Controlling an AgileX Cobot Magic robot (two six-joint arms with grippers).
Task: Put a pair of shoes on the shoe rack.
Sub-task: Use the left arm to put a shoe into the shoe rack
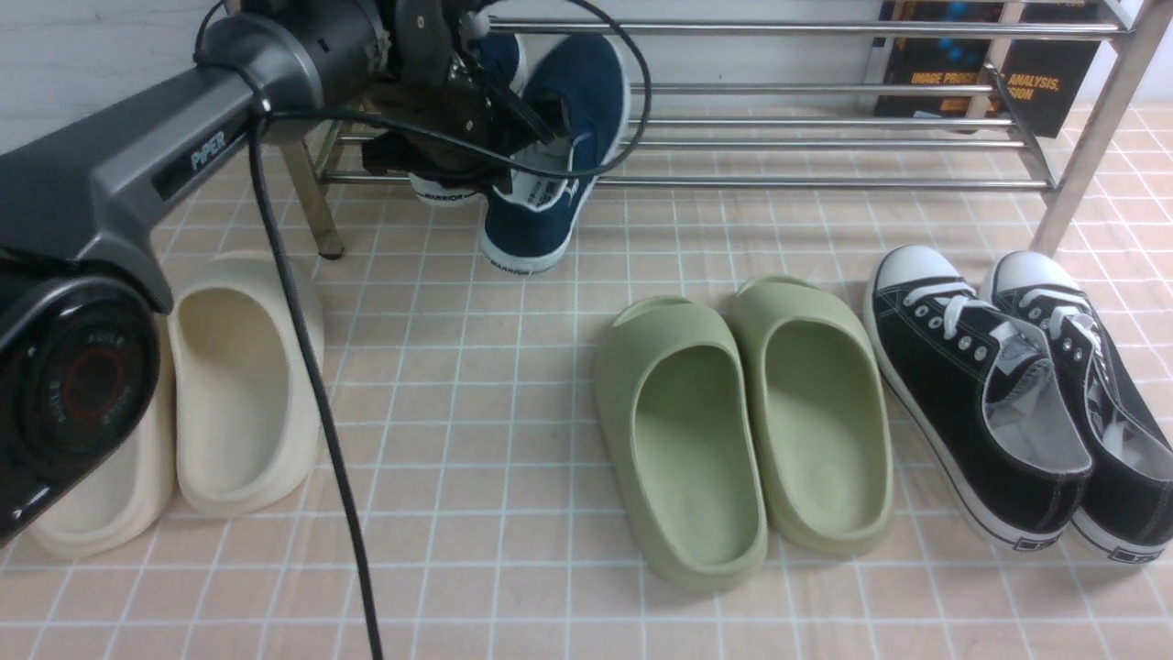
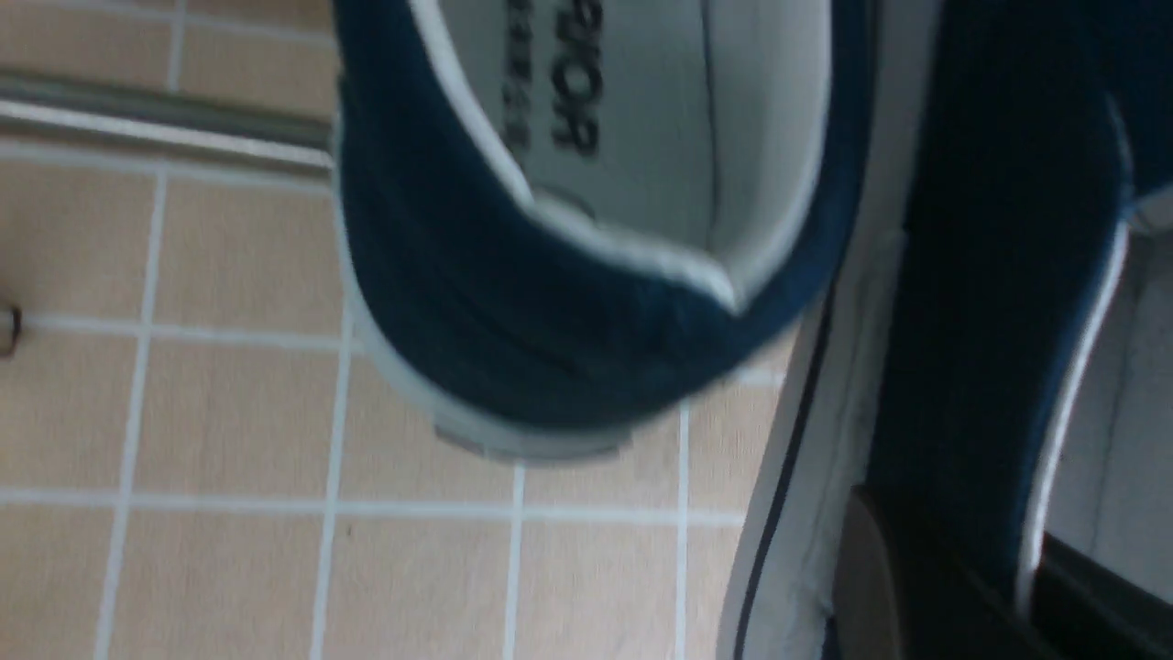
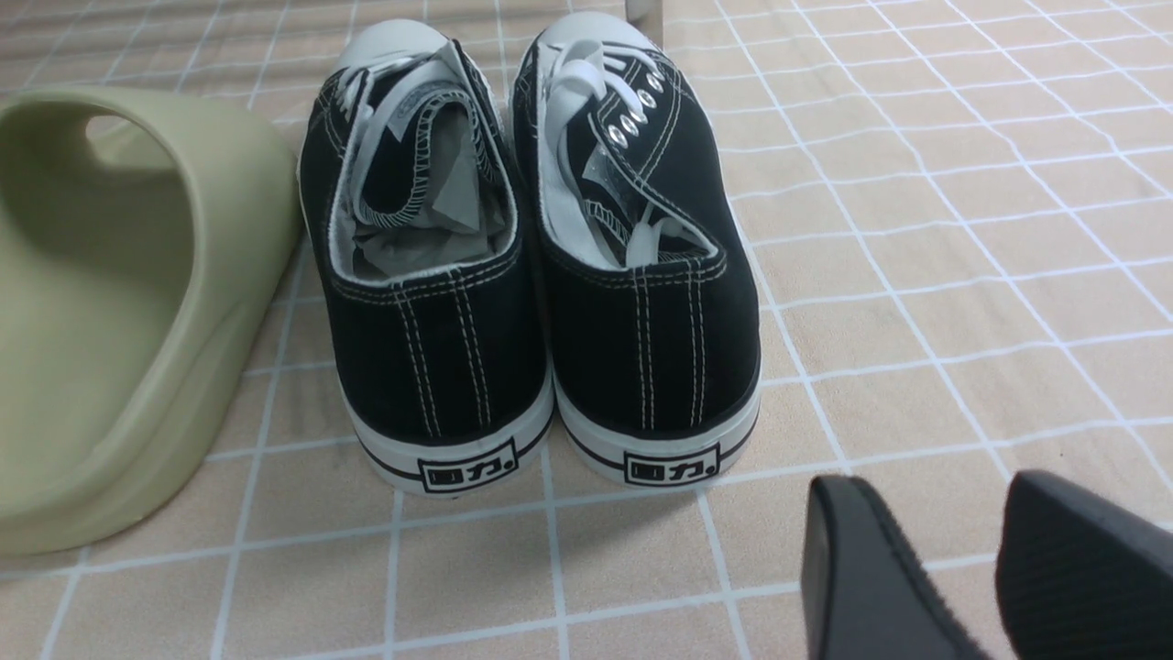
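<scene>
Found left gripper (image 2: 958, 541) closed narrow on one side wall of a navy blue canvas slip-on sneaker with white rubber sole (image 1: 536, 229). Found right gripper (image 3: 926, 486) with fingertips apart, holding nothing. Located held sneaker at the left end of the wide chrome tube shoe rack (image 1: 816, 184), tilted, toe raised, heel low in front of the lower bars; cannot tell whether resting on them. Located matching navy canvas slip-on (image 2: 568, 367) just beside, at the lower bars, partly hidden by the arm in front view. Read "WARRIOR" on its heel; in left wrist view, read only blurred letters ending "RIOR" on its insole. Read "PiPER" on the grey and black left arm (image 1: 101, 183). Noted cream foam slippers (image 1: 243, 394) on the pink tiled floor (image 1: 458, 550), near the rack's left leg. Noted green foam slippers (image 1: 692, 440) side by side, farther right. Noted black canvas lace-up sneakers with white toe caps (image 3: 422, 339) right of these; read "回力" on both heel labels. Read "ANALYSIS," in orange, among partly covered words, on a dark-covered book (image 1: 1040, 92) behind the rack's right end.
</scene>
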